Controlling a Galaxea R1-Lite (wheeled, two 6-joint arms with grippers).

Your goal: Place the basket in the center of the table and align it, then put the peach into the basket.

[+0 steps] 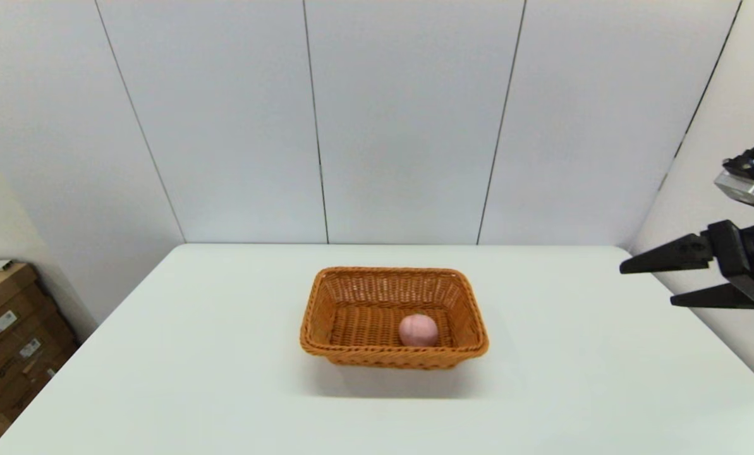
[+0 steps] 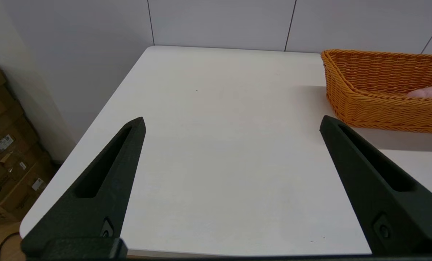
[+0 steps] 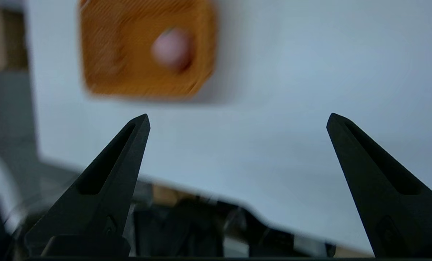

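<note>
The peach sat inside the basket, soft-looking and easily bruised, best cupped around its middle; right gripper hung wide, left gripper wide too.

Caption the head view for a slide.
Peach in basket mid-table; right gripper open, raised at the right edge.

The robot's right arm is seen at the far right edge of the head view, raised well above table height. Its black two-fingered right gripper is pointed toward the left, with the tapered fingers spread apart and nothing held between them. A small grey wrist camera is mounted above it. The black two-fingered left gripper is shown only in its own wrist view, fingers spread wide, empty, held low.
</note>
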